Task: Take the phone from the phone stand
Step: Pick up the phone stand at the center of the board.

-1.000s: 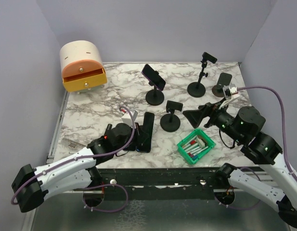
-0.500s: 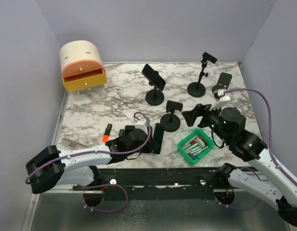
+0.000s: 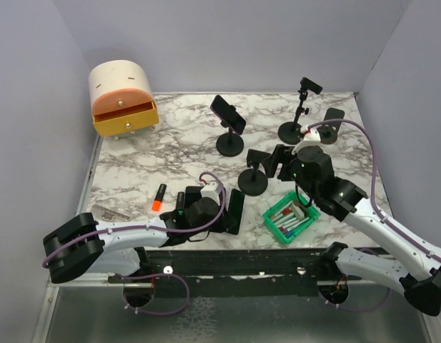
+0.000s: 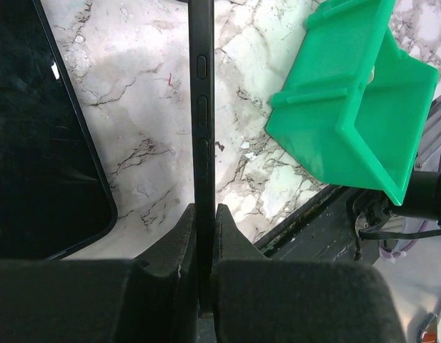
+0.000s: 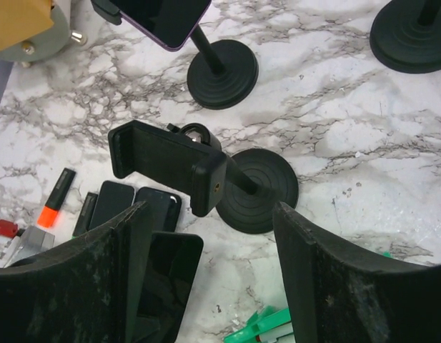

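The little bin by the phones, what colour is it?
Bright green bin, clearest in the left wrist view.

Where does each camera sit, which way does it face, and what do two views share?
Top external: above and behind the arms, facing down at the marble table; both arms show.
Left wrist: on the left arm, facing along the left gripper, shut on a black phone; green bin beyond.
Right wrist: on the right arm, facing down through the open right gripper at the empty phone stand.
Shared: top and left wrist both show the bin.
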`<action>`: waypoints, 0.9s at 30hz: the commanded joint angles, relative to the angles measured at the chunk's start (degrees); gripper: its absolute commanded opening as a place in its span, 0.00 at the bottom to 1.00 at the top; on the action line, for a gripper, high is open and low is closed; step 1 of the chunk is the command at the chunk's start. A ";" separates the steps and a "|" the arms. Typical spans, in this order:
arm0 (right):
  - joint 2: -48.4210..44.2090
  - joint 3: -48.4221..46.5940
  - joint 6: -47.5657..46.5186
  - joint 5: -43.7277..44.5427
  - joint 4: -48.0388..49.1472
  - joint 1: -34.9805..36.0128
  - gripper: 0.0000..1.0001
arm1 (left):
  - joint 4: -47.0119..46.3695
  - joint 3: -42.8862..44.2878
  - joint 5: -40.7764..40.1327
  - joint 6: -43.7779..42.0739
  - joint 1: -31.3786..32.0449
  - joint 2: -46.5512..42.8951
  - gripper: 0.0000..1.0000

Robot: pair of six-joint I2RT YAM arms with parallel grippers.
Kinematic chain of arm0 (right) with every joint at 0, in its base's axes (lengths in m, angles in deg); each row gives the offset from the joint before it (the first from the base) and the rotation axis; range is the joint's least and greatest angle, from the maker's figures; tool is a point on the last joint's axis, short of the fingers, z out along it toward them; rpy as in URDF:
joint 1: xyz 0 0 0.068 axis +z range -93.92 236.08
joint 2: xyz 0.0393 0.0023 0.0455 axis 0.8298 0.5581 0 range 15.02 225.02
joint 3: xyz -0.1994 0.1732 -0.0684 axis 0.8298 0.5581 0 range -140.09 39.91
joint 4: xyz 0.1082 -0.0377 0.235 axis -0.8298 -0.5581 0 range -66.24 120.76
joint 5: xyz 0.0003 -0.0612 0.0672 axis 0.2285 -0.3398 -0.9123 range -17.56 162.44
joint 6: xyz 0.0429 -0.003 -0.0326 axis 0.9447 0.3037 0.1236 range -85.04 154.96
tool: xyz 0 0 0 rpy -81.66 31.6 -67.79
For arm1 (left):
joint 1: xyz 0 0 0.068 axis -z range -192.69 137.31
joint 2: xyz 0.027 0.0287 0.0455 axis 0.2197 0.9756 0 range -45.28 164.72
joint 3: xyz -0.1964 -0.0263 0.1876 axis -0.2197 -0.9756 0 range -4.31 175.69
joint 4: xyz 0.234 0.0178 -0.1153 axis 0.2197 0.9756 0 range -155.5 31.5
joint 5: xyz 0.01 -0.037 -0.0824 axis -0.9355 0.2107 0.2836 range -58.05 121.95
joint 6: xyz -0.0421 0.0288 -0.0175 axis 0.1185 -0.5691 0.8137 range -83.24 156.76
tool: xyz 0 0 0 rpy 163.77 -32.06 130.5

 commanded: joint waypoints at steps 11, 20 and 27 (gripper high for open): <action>5.32 -2.01 -0.03 2.18 4.65 -0.95 0.42 | -5.13 -1.25 -0.78 -0.26 0.59 -1.55 0.00; 4.89 -3.24 -2.76 3.62 4.52 -1.13 0.10 | -6.01 -1.93 -0.87 -0.05 0.59 -1.78 0.00; 3.98 -9.11 -7.02 8.50 1.66 -1.08 0.00 | -7.34 -0.21 -0.20 -0.76 0.54 0.78 0.00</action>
